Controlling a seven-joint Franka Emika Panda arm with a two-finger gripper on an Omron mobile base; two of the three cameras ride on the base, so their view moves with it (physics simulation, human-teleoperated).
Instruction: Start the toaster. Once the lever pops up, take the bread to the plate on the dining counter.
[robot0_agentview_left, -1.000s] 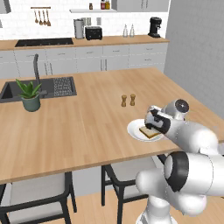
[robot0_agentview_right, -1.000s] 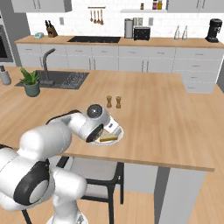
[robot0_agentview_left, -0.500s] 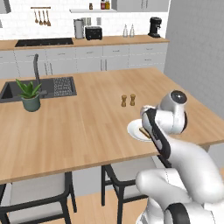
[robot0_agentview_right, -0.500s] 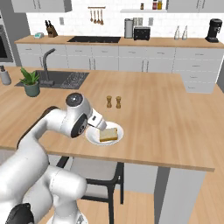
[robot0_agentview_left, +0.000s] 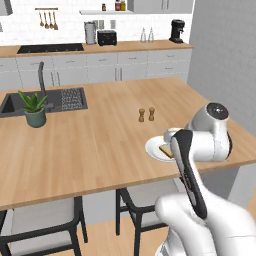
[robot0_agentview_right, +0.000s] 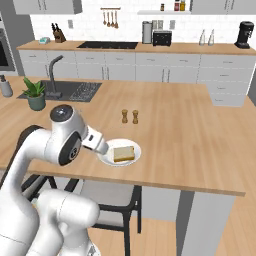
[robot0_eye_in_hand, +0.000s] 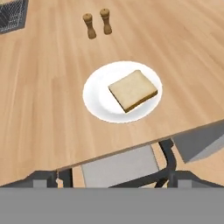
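We see the bread (robot0_eye_in_hand: 132, 90) flat on the plate (robot0_eye_in_hand: 94, 96), near the counter (robot0_eye_in_hand: 43, 109) edge, just short of the shakers (robot0_eye_in_hand: 97, 22). Our gripper is wide open and empty. Swinging the arm (robot0_agentview_right: 65, 142) low could nudge the plate off.

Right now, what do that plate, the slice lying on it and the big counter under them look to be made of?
The plate: plain white and smooth, perhaps glazed ceramic. The bread: matte pale crumb with a darker brown crust edge, so toast. The dining counter: light wood with visible plank grain and a matte finish; laminate is possible.
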